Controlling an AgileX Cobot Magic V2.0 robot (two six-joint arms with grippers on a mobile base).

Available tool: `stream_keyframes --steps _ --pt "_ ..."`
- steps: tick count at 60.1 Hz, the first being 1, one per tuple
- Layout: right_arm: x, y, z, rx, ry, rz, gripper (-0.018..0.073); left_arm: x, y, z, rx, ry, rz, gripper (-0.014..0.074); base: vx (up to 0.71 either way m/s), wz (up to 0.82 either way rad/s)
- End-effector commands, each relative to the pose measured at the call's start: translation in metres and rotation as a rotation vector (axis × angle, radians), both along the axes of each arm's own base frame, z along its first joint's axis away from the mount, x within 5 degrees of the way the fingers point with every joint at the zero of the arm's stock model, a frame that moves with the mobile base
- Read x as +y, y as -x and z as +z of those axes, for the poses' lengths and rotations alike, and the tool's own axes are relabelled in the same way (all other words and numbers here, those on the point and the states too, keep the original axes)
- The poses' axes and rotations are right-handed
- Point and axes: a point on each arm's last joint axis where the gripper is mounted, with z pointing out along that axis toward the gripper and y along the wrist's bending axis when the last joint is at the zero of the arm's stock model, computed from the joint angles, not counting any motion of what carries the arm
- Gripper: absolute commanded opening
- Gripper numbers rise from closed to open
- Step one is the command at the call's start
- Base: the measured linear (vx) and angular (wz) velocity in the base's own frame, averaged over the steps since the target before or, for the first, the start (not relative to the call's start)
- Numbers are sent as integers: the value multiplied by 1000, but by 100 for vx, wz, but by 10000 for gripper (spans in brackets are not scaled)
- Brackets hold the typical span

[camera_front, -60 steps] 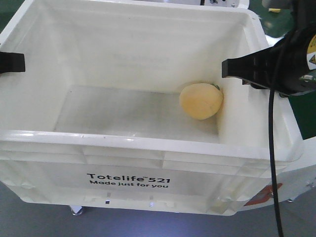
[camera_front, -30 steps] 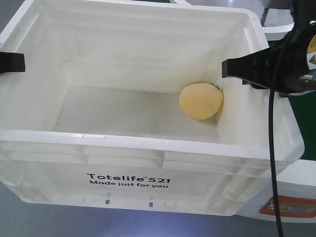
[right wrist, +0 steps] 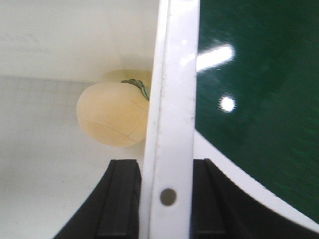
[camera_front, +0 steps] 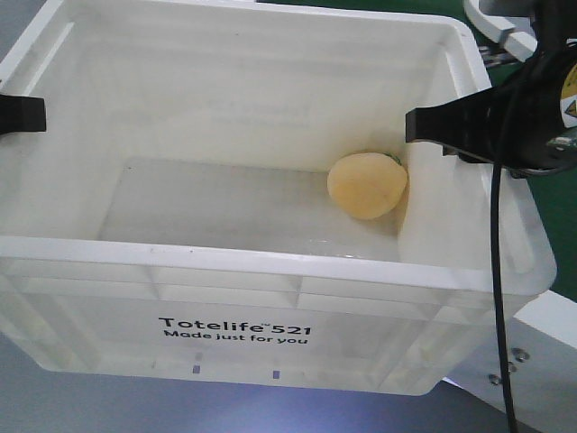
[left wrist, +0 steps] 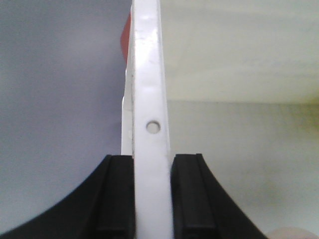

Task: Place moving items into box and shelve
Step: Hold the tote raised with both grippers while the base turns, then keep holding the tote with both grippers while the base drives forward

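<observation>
The box (camera_front: 270,257), a big white tote printed "Totelife 521", fills the front view and is gripped on both sides. My left gripper (camera_front: 20,114) is shut on its left rim (left wrist: 148,89), the black pads (left wrist: 118,194) pressing from both sides. My right gripper (camera_front: 451,126) is shut on the right rim (right wrist: 174,74) in the same way. One moving item, a pale yellow-orange peach-like lump (camera_front: 367,184), lies on the box floor against the right wall. It shows in the right wrist view (right wrist: 112,117) just ahead of the inner pad.
A green surface (camera_front: 561,225) lies to the right of the box. A white structure with bolts (camera_front: 532,361) sits at the lower right. Grey floor (camera_front: 54,401) shows below and to the left of the box, and a red label (left wrist: 126,40) sits past the left rim.
The box and both grippers keep their place in the view while the background slides: the white structure with its red label has moved down and right. The peach has barely shifted.
</observation>
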Motion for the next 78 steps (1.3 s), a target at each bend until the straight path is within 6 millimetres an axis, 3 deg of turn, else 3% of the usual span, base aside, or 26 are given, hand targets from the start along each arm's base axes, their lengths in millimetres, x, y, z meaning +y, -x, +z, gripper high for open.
stream_keyframes --steps 1,78 --pt "-10 -1 24 -156 29 0 -11 4 3 30 -214 18 -17 -16 -5 59" --pt "-11 0 24 -153 31 -2 -11 4 3 30 -214 18 -17 -16 -10 61"
